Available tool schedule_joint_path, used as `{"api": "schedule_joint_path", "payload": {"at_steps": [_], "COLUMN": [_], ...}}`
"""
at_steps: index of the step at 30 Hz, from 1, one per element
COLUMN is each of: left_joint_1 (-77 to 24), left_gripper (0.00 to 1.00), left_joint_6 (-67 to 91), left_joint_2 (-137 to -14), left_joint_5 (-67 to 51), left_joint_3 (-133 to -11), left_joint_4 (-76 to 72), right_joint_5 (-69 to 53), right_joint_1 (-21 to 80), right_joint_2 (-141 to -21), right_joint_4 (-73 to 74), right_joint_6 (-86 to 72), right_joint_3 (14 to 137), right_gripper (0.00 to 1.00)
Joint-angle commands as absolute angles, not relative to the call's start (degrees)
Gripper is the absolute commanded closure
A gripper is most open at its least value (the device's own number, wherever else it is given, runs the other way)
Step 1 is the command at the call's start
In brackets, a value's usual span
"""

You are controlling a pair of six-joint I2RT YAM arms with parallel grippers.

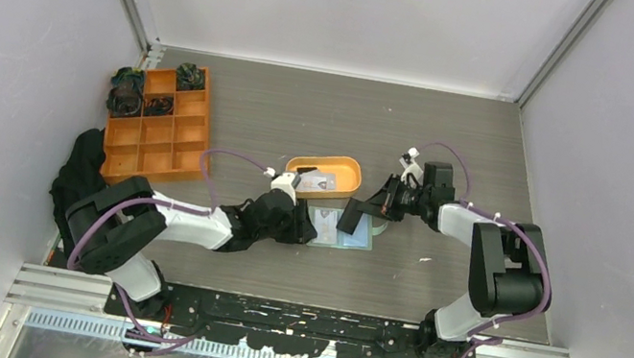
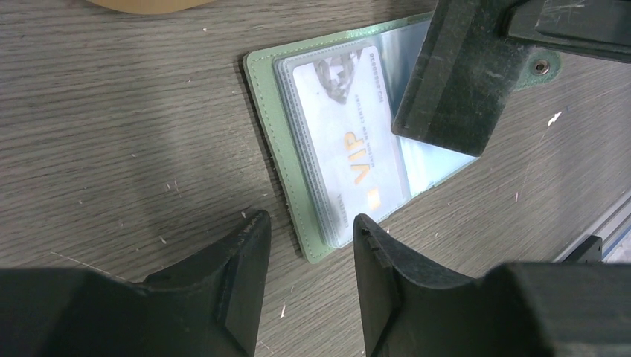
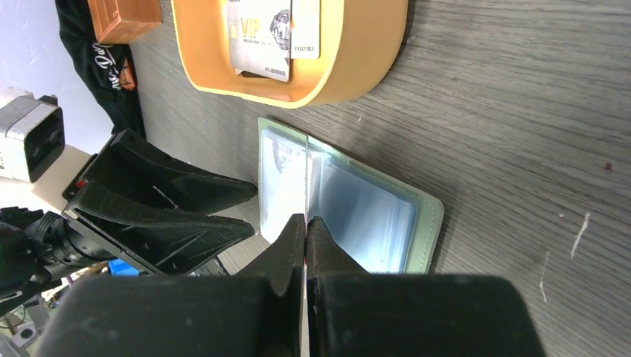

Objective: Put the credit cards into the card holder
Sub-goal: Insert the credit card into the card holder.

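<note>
- Several dark bundles lie in the orange organiser [image 1: 169,159] at far left, with a black cloth [image 1: 80,167] beside it. Both are set well apart from the work and are judged to play no part in it.
- Next, the left gripper [image 2: 310,223] is held low over the table with its jaws apart and nothing between them, just short of one edge of the wallet [image 2: 265,104]. It is judged to be placed there to steady or press down the cover.
- Beyond it, the loose cards [image 3: 260,33] are gathered in the orange tray [image 3: 357,74], presumably so that they can be fetched one at a time. At least two are seen there, overlapping.
- Just in front of the tray, the wallet is laid open and flat on the table. One VIP card [image 2: 350,141] is already seen inside its clear sleeves.
- At right, the right gripper [image 3: 306,221] is closed on a black card. The card is held over the wallet, apparently so that it can be put into a pocket.
</note>
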State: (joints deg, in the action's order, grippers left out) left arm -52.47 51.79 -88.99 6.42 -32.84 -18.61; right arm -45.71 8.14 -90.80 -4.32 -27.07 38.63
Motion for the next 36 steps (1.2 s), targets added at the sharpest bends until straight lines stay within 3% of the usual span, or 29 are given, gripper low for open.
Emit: {"api": "schedule_joint_path", "payload": {"at_steps": [1, 36], "left_joint_1": [-52.21, -51.46], "left_gripper": [0.54, 0.63], "left_joint_6": [50.36, 50.27], "left_joint_2": [-91.52, -95.74], "left_joint_5": [5.71, 2.00], "left_joint_3": [-33.21, -34.34], "left_joint_4": [-14.67, -17.04], "right_joint_5": [-46.88, -52.62], "right_joint_1": [8.34, 10.68], "right_joint_2": [-91.38, -98.58], "right_joint_4": [-5.03, -0.35], "right_joint_6": [-25.70, -24.15], "right_joint_3": [39.20, 41.77], "right_gripper": [0.99, 0.99]}}
